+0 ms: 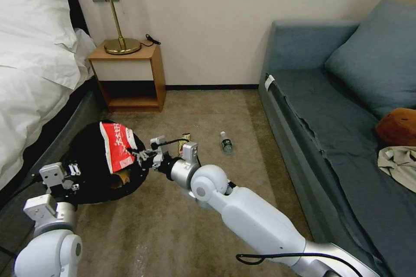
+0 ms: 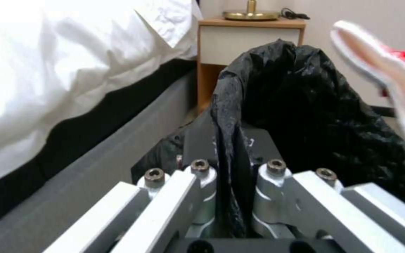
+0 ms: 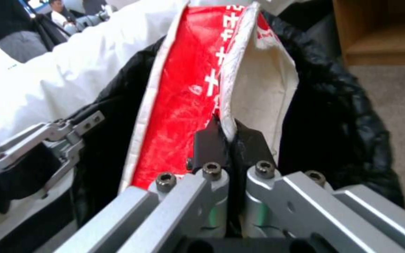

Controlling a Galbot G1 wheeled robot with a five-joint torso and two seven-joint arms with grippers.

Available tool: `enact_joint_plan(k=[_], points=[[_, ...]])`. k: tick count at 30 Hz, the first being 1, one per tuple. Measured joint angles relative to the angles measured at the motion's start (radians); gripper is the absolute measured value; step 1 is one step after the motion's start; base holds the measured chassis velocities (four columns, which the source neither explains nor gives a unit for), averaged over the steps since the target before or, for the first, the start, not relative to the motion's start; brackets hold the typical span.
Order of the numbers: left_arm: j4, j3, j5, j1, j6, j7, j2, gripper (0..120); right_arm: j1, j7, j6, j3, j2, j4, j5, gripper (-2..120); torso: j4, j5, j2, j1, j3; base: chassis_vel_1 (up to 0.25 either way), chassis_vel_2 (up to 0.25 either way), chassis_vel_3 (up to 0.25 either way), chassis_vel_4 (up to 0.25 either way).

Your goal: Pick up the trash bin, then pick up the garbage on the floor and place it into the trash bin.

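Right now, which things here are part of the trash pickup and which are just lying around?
Part of the job:
- trash bin, gripped by the left end effector
- red-and-white wrapper, gripped by the right end effector over the bin
- candy-bar wrapper, on the carpet
- clear bottle, on the carpet

Just lying about:
- lamp
- nightstand
- sofa
- bed

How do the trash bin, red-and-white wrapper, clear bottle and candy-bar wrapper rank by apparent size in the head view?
1. Trash bin
2. Red-and-white wrapper
3. Clear bottle and candy-bar wrapper: unsure, the wrapper is partly hidden behind the right hand.
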Motion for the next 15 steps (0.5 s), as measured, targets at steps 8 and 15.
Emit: enact_joint_plan(k=[8, 15], points=[[-0.024, 0.025, 0.015, 0.006, 0.000, -0.003, -0.016, 5, -0.017, 0.003, 0.011, -0.005, -0.002, -0.050, -0.056, 10, -0.0001, 0.0001, 0.000, 0.000, 0.000, 0.000, 0.000, 0.000, 0.000], [-0.034, 0.032, 0.018, 0.011, 0.002, -0.004, -0.024, 5, -0.026, 0.003, 0.023, -0.005, -0.003, -0.071, -0.100, 31, 0.0000, 0.0001, 0.000, 0.000, 0.000, 0.000, 0.000, 0.000, 0.000]])
